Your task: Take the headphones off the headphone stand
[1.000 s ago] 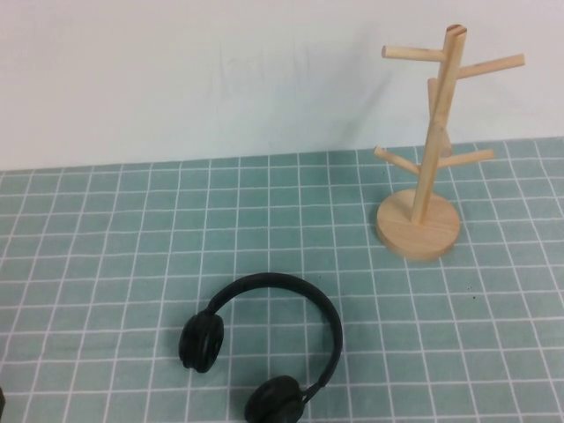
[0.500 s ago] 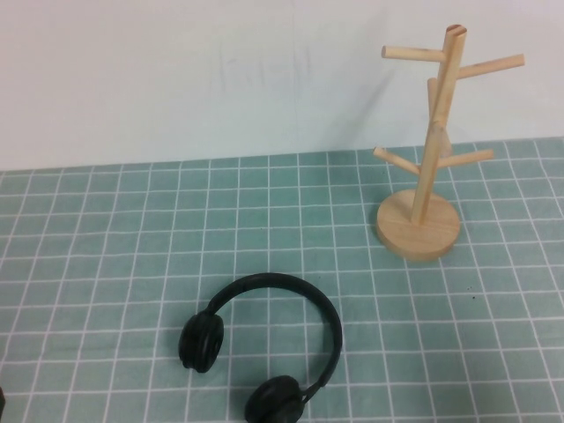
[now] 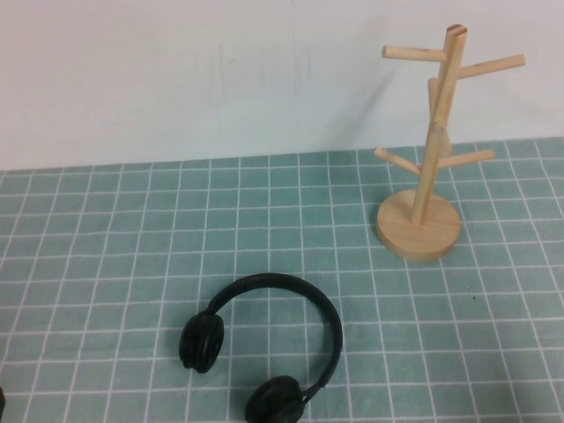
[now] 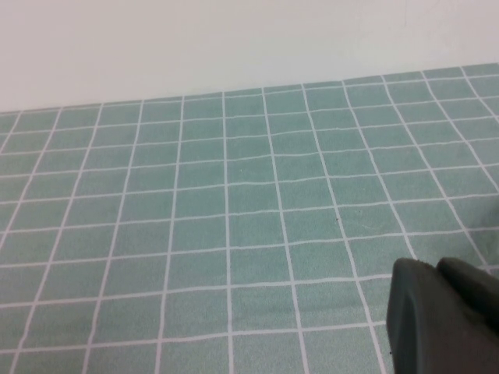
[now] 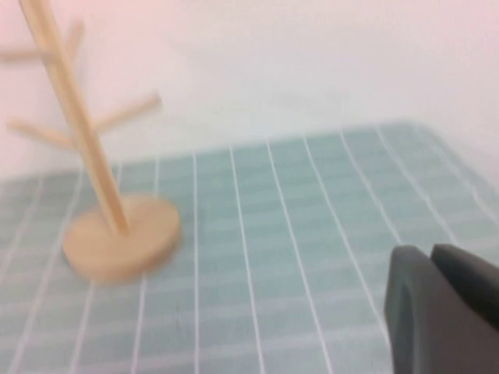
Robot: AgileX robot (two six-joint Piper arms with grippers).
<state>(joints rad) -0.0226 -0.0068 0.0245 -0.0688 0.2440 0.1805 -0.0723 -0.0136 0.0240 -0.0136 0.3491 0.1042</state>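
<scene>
High view: headphones (image 3: 264, 352) lie flat on the table (image 3: 106, 264), well apart from the bare headphone stand (image 3: 423, 176). Left gripper (image 4: 444, 319) hangs over bare grid, right gripper (image 5: 440, 308) near the stand; whether either grips, I cannot tell.

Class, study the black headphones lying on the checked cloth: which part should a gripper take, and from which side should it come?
Probably the thin headband's arch on the headphones, approached from above: they lie flat, and the band is slimmer than the padded cups. The left gripper and right gripper are away from them; the headphone stand stands bare.

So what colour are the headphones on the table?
Matte black headphones, clearest in the high view.
</scene>
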